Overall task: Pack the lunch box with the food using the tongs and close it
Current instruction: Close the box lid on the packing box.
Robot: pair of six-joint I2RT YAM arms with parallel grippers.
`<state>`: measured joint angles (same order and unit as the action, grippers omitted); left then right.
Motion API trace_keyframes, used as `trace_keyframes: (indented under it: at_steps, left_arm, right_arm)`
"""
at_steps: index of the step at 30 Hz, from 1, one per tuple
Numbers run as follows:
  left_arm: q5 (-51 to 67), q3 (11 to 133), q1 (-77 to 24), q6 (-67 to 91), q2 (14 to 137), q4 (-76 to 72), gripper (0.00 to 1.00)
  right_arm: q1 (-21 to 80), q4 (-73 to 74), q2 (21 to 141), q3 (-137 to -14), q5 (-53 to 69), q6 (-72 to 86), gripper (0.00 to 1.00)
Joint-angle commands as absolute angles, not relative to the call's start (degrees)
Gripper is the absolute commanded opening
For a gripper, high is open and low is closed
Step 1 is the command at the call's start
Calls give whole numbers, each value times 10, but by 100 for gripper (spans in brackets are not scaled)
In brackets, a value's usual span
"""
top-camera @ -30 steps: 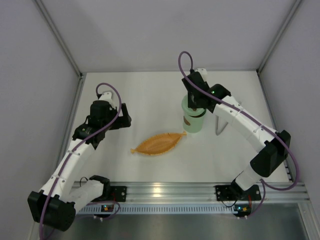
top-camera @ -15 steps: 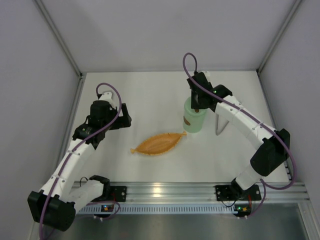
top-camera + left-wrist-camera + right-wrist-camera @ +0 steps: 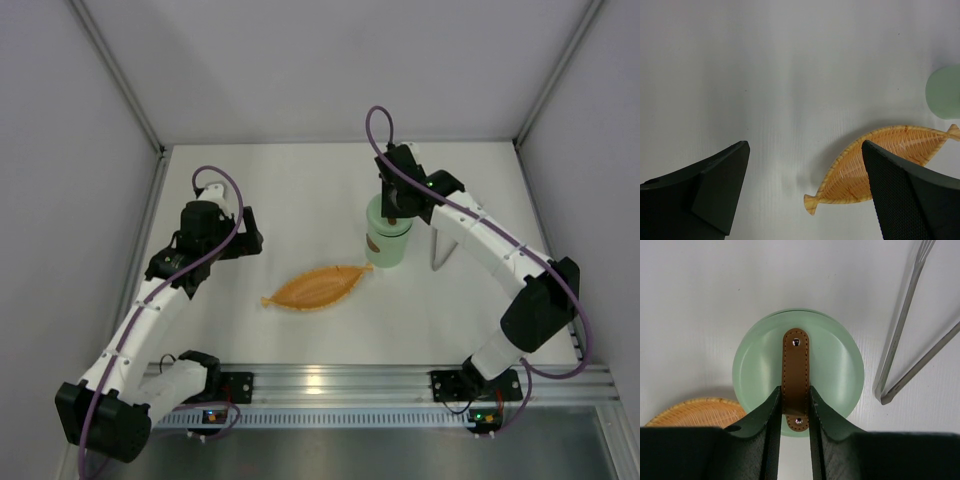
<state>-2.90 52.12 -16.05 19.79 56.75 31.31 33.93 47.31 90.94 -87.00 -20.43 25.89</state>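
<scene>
The pale green lunch box (image 3: pixel 388 243) stands upright right of centre, and its round green lid (image 3: pixel 835 365) lies over its mouth. My right gripper (image 3: pixel 393 207) hangs straight above it, shut (image 3: pixel 794 390) on the lid's brown strap handle (image 3: pixel 795 360). The tongs (image 3: pixel 440 250) lie on the table just right of the box, free (image 3: pixel 905 355). My left gripper (image 3: pixel 245 232) hovers open (image 3: pixel 805 145) over bare table to the left, holding nothing. The lunch box edge (image 3: pixel 944 92) shows in its view. No food shows in any view.
An orange woven leaf-shaped dish (image 3: pixel 318 286) lies front-left of the lunch box, with nothing in it (image 3: pixel 880 160); its rim (image 3: pixel 695 412) nearly touches the box's foot. White walls close in the table at the back and both sides.
My right gripper has shifted slightly right with the lid, which now sits squarely over the lunch box. The left arm has not moved.
</scene>
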Motion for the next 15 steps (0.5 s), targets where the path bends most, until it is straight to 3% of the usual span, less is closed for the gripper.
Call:
trace_keyframes:
  at_steps: [1,15]
  left_arm:
    - [-37,530,-163,197,562,305,99]
    - [-38,530,-163,197,562,304,99]
  right_arm:
    - [328,460,914,-870,-197,250,10]
    - [326,509,896,-907,-201,236,11]
